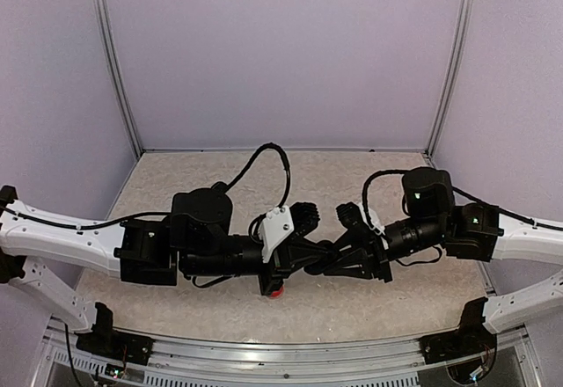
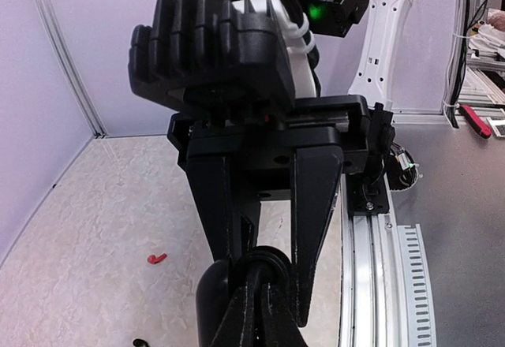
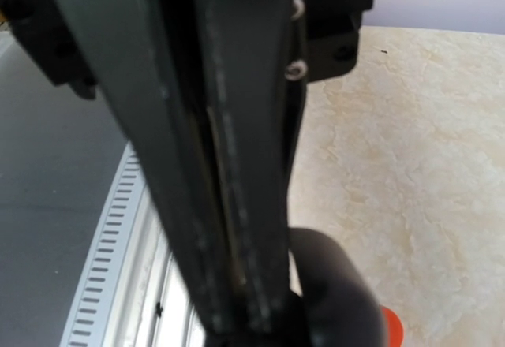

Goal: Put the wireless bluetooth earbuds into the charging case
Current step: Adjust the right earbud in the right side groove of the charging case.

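Above the middle of the table point(image 1: 176, 185), your two arms meet nose to nose. Your left gripper point(image 2: 256, 319) is clenched tight; you cannot tell what it pinches, if anything. Your right gripper point(image 3: 237, 276) has its fingers close together with a thin slit between them, and it grasps something. A black rounded body point(image 3: 331, 284) sits at its tips. One red earbud point(image 2: 156, 259) lies on the table, apart from both grippers.
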Tool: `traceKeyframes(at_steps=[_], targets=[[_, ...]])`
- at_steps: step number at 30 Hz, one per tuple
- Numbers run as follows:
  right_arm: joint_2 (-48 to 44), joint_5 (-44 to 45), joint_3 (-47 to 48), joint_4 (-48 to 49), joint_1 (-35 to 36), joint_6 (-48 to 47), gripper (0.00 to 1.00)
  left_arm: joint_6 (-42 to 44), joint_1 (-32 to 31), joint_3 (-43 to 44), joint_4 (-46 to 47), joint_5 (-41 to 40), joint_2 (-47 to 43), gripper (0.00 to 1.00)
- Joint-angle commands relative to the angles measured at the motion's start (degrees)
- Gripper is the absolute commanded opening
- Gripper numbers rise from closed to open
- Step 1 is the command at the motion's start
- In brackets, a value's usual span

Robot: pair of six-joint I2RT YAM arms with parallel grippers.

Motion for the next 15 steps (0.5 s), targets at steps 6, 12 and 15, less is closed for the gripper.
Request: traceKeyframes(at_steps=[6, 12, 15], targets=[[-3.21, 0.16, -0.08, 3.12, 0.6, 1.1, 0.0, -1.06, 2.36, 0.56, -2.09, 4.93, 0.62, 0.13], [-3.83, 1.24, -2.06, 5.33, 0.61, 4.63, 0.0, -2.68, 3.37, -2.88, 4.05, 9.87, -5.62, 0.26], [-4.7, 2.87, -3.28, 5.87, 0.49, 5.54, 0.0, -5.51, 5.28, -5.65, 6.54, 11.58, -9.08, 0.27]])
